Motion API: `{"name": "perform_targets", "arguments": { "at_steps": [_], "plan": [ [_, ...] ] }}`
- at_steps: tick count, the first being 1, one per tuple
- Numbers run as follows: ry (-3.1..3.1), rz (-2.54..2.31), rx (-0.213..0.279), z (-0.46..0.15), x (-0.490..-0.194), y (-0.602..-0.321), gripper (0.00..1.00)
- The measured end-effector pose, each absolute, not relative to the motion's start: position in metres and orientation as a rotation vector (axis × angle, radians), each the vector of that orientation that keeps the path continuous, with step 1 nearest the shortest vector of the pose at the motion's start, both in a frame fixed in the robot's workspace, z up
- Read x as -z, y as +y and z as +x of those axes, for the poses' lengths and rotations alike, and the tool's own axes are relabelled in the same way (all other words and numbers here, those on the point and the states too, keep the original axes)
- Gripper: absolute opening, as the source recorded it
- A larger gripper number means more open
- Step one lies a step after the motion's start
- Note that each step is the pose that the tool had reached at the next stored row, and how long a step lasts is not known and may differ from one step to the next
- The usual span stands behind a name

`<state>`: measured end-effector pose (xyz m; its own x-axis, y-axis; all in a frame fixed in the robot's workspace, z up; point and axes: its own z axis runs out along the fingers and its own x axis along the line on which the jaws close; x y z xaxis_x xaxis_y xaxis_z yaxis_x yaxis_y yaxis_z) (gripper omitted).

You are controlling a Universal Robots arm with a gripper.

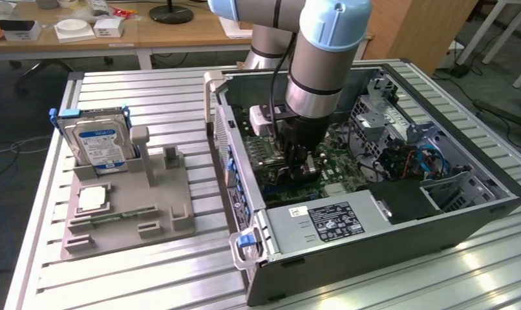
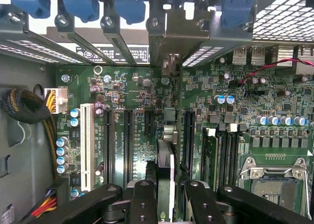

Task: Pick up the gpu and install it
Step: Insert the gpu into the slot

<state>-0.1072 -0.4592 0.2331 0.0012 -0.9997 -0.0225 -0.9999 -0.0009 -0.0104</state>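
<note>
My gripper is lowered inside the open computer case, over the green motherboard. It is shut on the gpu, which I see edge-on as a thin upright card between the two black fingers. The gripper holds the card in line with the long black expansion slots on the motherboard. The card's far end points at the case's rear slot openings, where a silvery bracket shows. In the exterior view the gpu is a dark shape mostly hidden by the wrist.
A grey fixture on the slatted table holds an upright silver hard drive, a processor chip and a green memory stick. The power supply, drive cage, cables and blue latches crowd the case.
</note>
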Motion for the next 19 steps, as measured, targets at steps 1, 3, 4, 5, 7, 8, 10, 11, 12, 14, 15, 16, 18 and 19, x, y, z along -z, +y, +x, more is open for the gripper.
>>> {"name": "perform_targets", "arguments": {
  "at_steps": [1, 3, 4, 5, 7, 8, 10, 11, 12, 14, 15, 16, 18, 19],
  "plan": [
    [2.204, -2.206, -0.013, -0.1072, -0.2331, -0.4592, 0.27],
    [2.204, -2.206, -0.013, -0.1072, -0.2332, -0.4592, 0.27],
    [2.204, -2.206, -0.013, -0.1072, -0.2331, -0.4592, 0.27],
    [2.204, -2.206, -0.013, -0.1072, -0.2332, -0.4592, 0.27],
    [2.204, -2.206, -0.013, -0.1072, -0.2332, -0.4592, 0.27],
    [2.204, -2.206, -0.013, -0.1072, -0.2328, -0.4593, 0.27],
    [2.203, -2.207, -0.01, -0.107, -0.2301, -0.4595, 0.27],
    [2.203, -2.207, -0.01, -0.107, -0.2301, -0.4595, 0.27],
    [2.203, -2.207, -0.012, -0.1071, -0.23, -0.4594, 0.27],
    [2.204, -2.206, -0.011, -0.1075, -0.2298, -0.4593, 0.27],
    [2.204, -2.206, -0.013, -0.1075, -0.2298, -0.4593, 0.27],
    [2.204, -2.206, -0.014, -0.1076, -0.2298, -0.4592, 0.27],
    [2.204, -2.206, -0.012, -0.1075, -0.2298, -0.4593, 0.27],
    [2.204, -2.206, -0.013, -0.1075, -0.2298, -0.4592, 0.27]
  ]
}}
